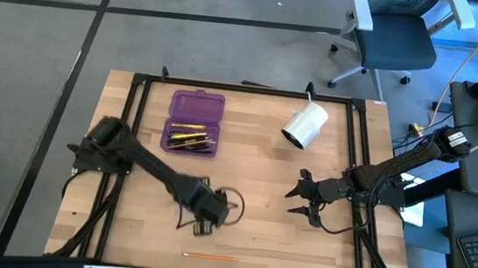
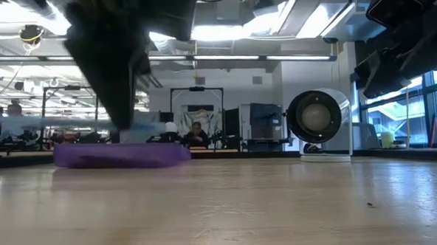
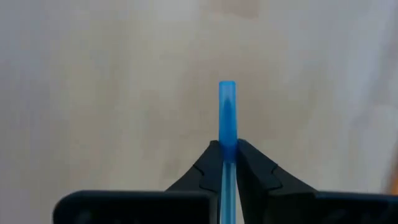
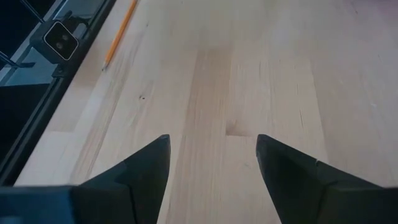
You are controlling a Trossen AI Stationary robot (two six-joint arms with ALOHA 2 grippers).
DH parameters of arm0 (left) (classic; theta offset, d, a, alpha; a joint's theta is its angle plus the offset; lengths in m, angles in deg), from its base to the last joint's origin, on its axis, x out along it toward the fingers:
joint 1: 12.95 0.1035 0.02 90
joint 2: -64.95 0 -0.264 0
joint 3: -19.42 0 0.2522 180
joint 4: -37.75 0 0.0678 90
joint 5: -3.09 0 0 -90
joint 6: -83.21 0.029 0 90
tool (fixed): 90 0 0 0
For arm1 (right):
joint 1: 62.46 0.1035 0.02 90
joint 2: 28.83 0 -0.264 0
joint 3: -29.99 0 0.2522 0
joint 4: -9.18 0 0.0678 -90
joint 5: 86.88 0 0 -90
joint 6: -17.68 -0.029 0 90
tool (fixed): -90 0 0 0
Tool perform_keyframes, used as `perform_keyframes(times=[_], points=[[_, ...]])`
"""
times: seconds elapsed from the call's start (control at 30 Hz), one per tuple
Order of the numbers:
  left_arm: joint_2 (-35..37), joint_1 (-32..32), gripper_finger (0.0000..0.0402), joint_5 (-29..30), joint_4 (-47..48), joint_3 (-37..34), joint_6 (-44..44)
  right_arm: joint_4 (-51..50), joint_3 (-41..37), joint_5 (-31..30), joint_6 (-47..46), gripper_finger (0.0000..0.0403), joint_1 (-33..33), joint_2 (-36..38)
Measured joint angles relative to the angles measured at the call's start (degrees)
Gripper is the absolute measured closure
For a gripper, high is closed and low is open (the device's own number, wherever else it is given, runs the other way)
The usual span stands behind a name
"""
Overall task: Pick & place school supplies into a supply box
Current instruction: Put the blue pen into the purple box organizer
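The purple supply box lies open near the table's far left, its base holding several yellow and dark pens; the low view shows it as a flat purple shape. My left gripper hangs over the table's middle front, shut on a blue pen. An orange pencil lies flat by the near edge, also seen in the right wrist view. My right gripper hovers open right of centre, its fingers spread above bare wood. No scissors show. My left gripper pinches the blue pen between its two fingers. The pen lies level across the fingers, and its rounded blue end sticks out past the tips. That end hangs above the wood without touching it.
A white cylindrical roll lies on its side at the far right, its open end showing in the low view. A dark frame borders the tabletop. Bare wood lies between the box and the roll. An office chair stands beyond the far edge.
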Motion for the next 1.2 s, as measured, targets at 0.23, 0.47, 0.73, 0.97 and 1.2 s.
perform_keyframes(times=[0.23,0.47,0.73,0.97,1.2], points=[[8.9,7.4,0.0385,7.1,9.5,0.0,13.1,-0.3,0.0,0.0,0.0,0.0161,0.0,0.0],[11.1,16.7,0.0385,11.9,11.0,-0.4,27.2,-0.8,0.0,-1.7,1.2,0.0161,0.0,0.0],[11.1,28.9,0.0384,5.9,6.3,-6.4,33.9,-2.3,0.0,-1.9,1.1,0.0161,0.0,0.0],[11.1,36.6,0.0384,2.6,-0.6,-13.1,36.8,-3.3,0.0,-1.9,1.0,0.0161,0.0,0.0],[11.1,41.1,0.0384,0.0,-7.3,-18.6,37.8,-3.4,0.0,-1.9,0.9,0.0161,0.0,0.0]])
